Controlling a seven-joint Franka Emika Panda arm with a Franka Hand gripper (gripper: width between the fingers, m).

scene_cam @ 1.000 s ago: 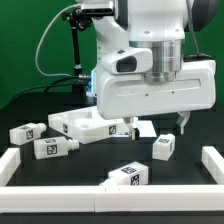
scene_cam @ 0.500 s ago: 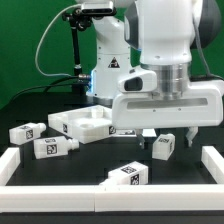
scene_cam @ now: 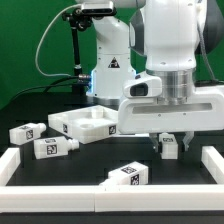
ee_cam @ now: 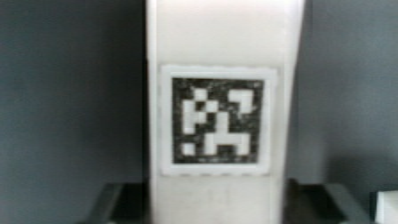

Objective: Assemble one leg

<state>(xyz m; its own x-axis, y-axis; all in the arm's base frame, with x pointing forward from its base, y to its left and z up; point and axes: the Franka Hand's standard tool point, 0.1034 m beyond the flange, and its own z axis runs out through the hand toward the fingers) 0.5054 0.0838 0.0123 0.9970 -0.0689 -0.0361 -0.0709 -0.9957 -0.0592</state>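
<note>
The jaws are down low over the black tabletop (scene_cam: 95, 160), and they are apart. The small white stubby plastic block leg (scene_cam: 168, 147) sits on the tabletop right between them, with one jaw on each side. I cannot tell if they touch it. In the wrist view its black-and-white square tag (ee_cam: 221, 125) faces the camera. The big flat white square panel (scene_cam: 85, 123) lies near the jaws. A second white leg (scene_cam: 128, 173) and a third white leg (scene_cam: 50, 148) lie well apart from them.
</note>
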